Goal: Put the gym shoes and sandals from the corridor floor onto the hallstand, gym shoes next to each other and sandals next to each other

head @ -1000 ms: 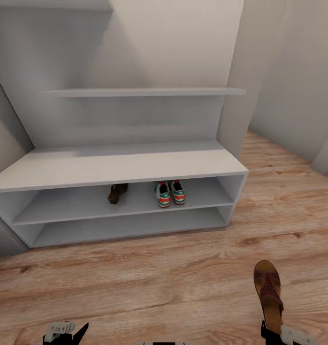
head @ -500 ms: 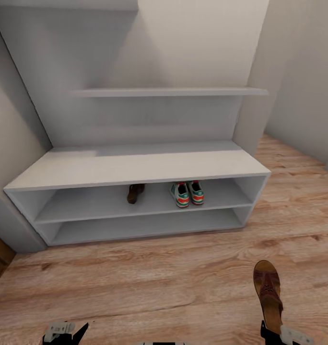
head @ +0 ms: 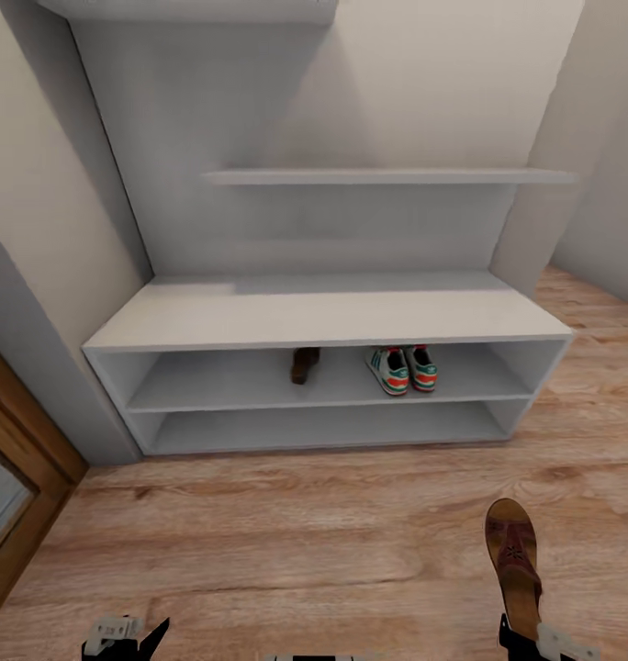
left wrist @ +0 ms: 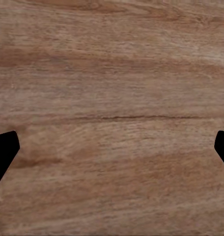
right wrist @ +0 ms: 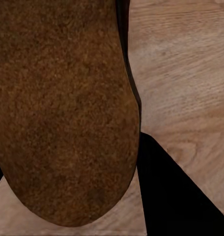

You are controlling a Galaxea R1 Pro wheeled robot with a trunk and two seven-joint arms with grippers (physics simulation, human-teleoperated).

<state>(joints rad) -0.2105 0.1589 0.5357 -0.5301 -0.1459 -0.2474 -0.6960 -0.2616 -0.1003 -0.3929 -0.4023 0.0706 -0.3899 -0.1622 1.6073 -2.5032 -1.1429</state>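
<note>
The light grey hallstand point(head: 323, 317) stands against the wall ahead. On its upper open shelf the two gym shoes point(head: 404, 370) sit side by side, heels toward me. One brown sandal point(head: 304, 364) lies on the same shelf, a gap to their left. The other sandal point(head: 513, 562) sticks out forward from my right gripper point(head: 525, 638), which is shut on its heel end above the corridor floor point(head: 286, 542); its brown sole point(right wrist: 63, 108) shows in the right wrist view beside a black finger point(right wrist: 176, 191). My left gripper point(left wrist: 112, 147) is open over bare planks, low at the left point(head: 128, 635).
A floating grey shelf point(head: 387, 176) hangs above the bench. A wood-framed mirrored door point(head: 16, 482) stands at the left edge, beside a grey wall panel point(head: 48, 367). The lower shelf level point(head: 323, 427) holds nothing. Plank floor lies between me and the rack.
The whole picture has shifted: the rack now sits further right in view and the mirrored door has come into sight, so the camera moved. Both grippers and the held sandal keep their places.
</note>
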